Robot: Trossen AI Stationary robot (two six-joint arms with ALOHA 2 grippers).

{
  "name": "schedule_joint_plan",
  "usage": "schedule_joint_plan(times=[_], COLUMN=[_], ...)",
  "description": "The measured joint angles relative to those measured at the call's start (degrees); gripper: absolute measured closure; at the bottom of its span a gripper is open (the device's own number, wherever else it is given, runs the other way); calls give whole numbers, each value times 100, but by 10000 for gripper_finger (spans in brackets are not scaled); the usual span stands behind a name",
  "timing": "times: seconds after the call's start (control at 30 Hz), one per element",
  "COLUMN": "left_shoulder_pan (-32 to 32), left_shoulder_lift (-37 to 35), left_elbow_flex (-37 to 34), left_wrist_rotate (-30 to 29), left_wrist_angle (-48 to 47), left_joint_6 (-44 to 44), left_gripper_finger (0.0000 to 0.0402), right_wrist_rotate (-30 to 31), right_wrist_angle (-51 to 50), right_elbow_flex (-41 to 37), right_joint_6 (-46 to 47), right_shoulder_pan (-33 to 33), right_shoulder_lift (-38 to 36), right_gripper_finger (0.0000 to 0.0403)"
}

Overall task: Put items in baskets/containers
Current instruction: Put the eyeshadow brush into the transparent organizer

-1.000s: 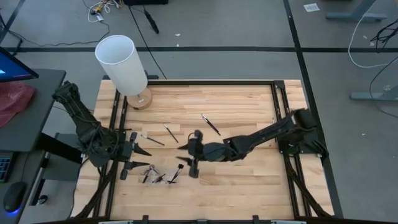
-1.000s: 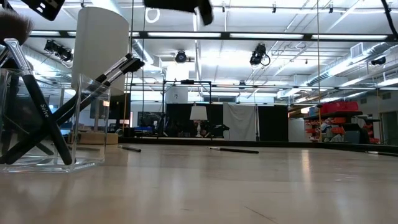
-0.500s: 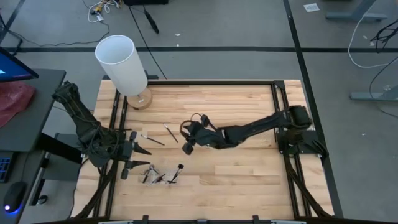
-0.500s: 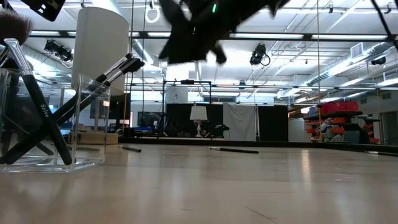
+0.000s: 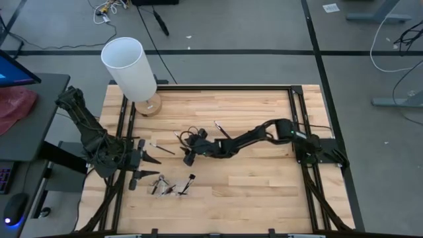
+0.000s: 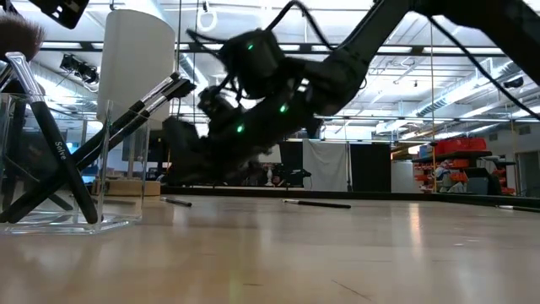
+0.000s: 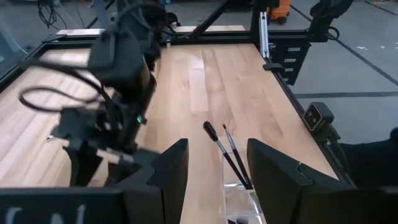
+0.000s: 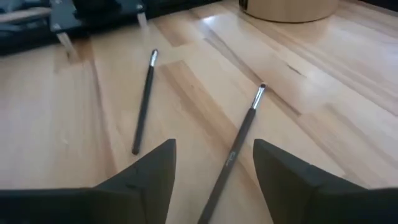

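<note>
Right jaws parted over a brush, handle end cut off

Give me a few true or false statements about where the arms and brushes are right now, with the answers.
1. The right gripper is low over the table near two loose brushes. True.
2. Its fingers are shut on a brush. False: they are open, with a brush lying between them on the wood.
3. The clear tray already holds brushes. True.
4. The left gripper is over the white cylinder. False: it waits at the table's left edge beside the tray.
</note>
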Motion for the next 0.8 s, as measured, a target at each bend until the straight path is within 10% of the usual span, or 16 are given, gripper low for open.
schedule_joint_plan(times=[0.43, 0.8], left_shoulder_pan=[0, -2], left_shoulder_lift=[0, 0], left_elbow_flex=[0, 0], left_wrist_rotate=[-94, -93], left_wrist_angle=[16, 20], left_joint_6=[87, 85], left_gripper_finger=[234, 234], right_wrist_rotate=[-109, -231], right_wrist_angle=[-1141, -1927], right_elbow_flex=[314, 320], right_joint_6=[-374, -189], right_shoulder_pan=[-249, -234], right_shoulder_lift=[219, 200], right_gripper_finger=[244, 388])
